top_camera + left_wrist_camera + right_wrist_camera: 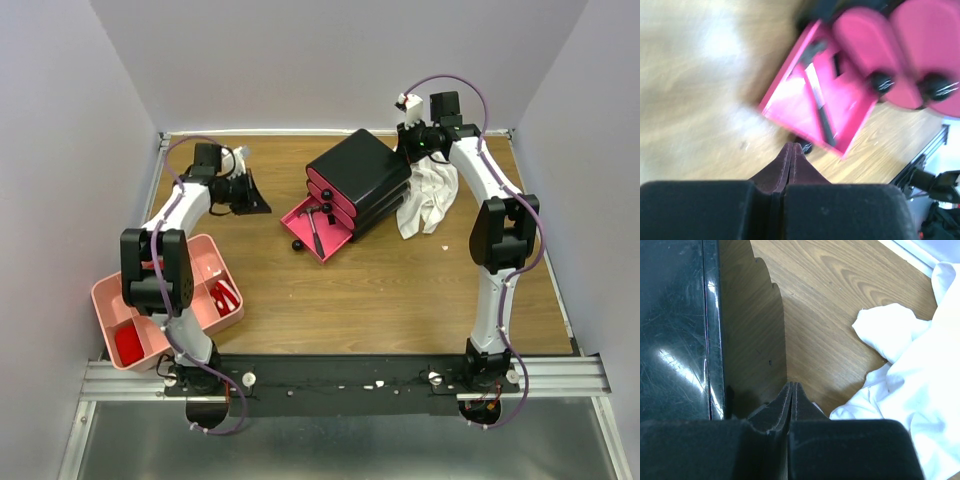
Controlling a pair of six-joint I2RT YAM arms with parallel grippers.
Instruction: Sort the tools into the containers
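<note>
The black box (358, 168) has three magenta-pink drawers, and its lowest drawer (322, 240) is pulled open toward the table's middle. A black-handled hammer (315, 232) lies inside it; in the left wrist view the hammer (820, 112) runs across the drawer floor (790, 97). My left gripper (260, 204) is shut and empty, to the left of the open drawer (855, 107), with its tips (792, 146) near the drawer's black knob. My right gripper (405, 148) is shut and empty at the box's far right corner, beside the box wall (675, 330). The pale-pink tray (205, 250) sits front left.
A crumpled white cloth (428, 195) lies right of the box and close to my right gripper (791, 385); it also shows in the right wrist view as the cloth (910, 365). Red items (228, 297) lie in two tray compartments. My left arm passes over the tray.
</note>
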